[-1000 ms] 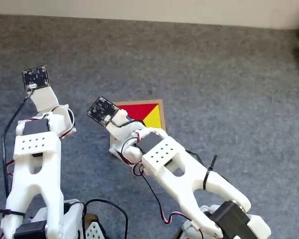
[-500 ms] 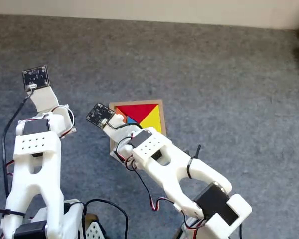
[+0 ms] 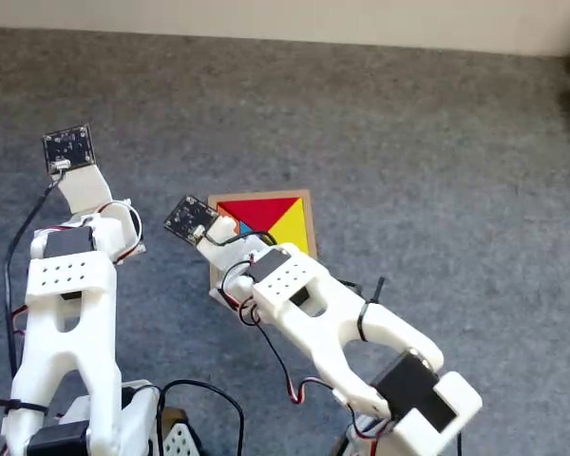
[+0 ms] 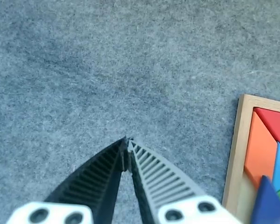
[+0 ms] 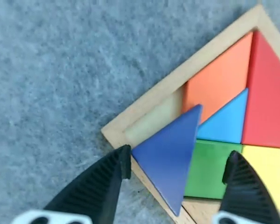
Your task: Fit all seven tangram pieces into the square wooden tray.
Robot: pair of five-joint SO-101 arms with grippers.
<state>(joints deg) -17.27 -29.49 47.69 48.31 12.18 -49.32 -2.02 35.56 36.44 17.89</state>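
Since a second before, the right arm had swung its rear part leftward and its wrist had slid a touch left over the tray (image 3: 310, 220), with hardly any motion in the last half second; the left arm had kept still. On the left, the left gripper (image 4: 127, 142) hung over bare grey carpet (image 4: 130, 56) with its fingers pressed together, holding nothing, and the tray's wooden rim lay well off to one side of the tips. To the right, the right gripper (image 5: 177, 158) stood with its fingers spread wide, and the dark blue triangle (image 5: 172, 140) lay between them. One corner was just beside the dark finger (image 5: 119, 168), and the other finger (image 5: 235, 172) stood apart from it. That triangle was not seated: it sat tilted across the tray's rim, partly over a bare strip of the tray floor. Beyond the fingertips the orange piece (image 5: 217, 77), red triangle (image 5: 270, 93) and light blue triangle (image 5: 226, 121) lay flat in the tray, with the green piece (image 5: 210, 168) and yellow triangle (image 5: 266, 172) nearer the spread finger.
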